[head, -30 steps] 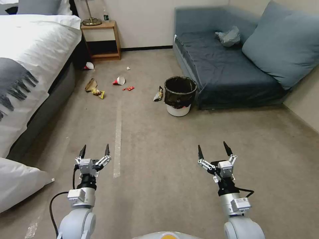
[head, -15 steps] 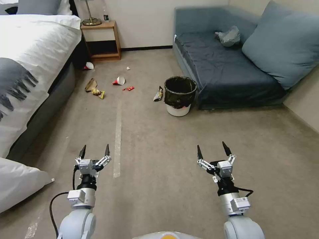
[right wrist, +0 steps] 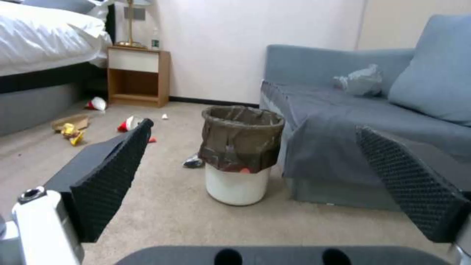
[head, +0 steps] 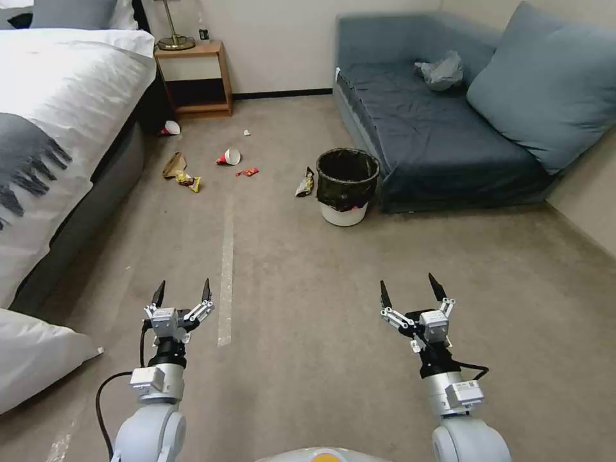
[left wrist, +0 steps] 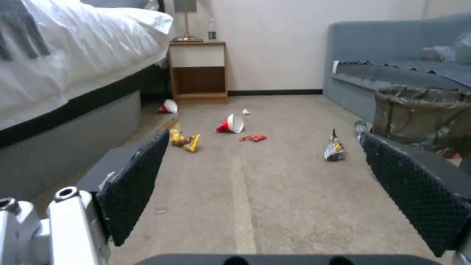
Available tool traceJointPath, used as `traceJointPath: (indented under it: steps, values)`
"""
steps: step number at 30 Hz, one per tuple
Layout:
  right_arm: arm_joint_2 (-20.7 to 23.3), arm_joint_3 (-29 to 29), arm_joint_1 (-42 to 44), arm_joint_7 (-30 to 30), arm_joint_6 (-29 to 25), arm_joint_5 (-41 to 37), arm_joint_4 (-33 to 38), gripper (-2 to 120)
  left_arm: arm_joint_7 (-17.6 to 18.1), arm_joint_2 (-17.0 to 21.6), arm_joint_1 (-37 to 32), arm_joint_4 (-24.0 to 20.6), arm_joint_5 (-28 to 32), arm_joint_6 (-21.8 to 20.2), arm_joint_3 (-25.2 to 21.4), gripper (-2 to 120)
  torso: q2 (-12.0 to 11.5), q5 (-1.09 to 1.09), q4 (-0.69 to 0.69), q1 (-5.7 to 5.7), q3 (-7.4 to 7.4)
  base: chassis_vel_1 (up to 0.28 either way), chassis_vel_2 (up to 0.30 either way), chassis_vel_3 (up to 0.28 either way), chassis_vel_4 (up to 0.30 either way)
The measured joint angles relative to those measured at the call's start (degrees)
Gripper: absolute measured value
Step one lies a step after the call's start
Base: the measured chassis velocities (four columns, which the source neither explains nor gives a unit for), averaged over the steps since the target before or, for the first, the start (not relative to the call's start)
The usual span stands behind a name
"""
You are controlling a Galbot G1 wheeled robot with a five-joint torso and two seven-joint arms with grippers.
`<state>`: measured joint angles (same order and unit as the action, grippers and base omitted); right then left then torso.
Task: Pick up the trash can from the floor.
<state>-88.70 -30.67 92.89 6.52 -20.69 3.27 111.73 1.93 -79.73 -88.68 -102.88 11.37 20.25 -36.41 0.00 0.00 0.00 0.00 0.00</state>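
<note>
The trash can [head: 347, 185] stands upright on the floor [head: 308, 269], against the sofa's [head: 436, 135] front corner, well ahead of both grippers. Over the last second the head view has shifted only slightly; the approach has barely begun. Left gripper [head: 182, 292] and right gripper [head: 410, 290] hover spread wide, holding nothing.

The floor [head: 308, 308] is beige-grey carpet with a pale strip [head: 225, 282] running along it. The trash can [head: 347, 186] stands upright on it, just beside the front corner of the blue sofa [head: 436, 141]. Litter lies scattered between the can and the bed [head: 58, 128]: a crumpled foil wrapper [head: 305, 183] near the can, a red wrapper [head: 248, 171], two red-and-white paper cups [head: 230, 156], and a yellow wrapper [head: 190, 180].
</note>
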Motion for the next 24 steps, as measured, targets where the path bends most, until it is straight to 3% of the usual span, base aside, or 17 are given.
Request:
traceJointPath:
  steps: [24]
  values:
    - [0.0, -0.3, -0.5, 0.1, 0.1, -0.4, -0.7, 100, 0.1, -0.1, 0.2, 0.5, 0.2, 0.4, 0.1, 95, 0.0, 0.0, 0.0, 0.0, 0.0, -0.065, 0.063, 0.071, -0.06]
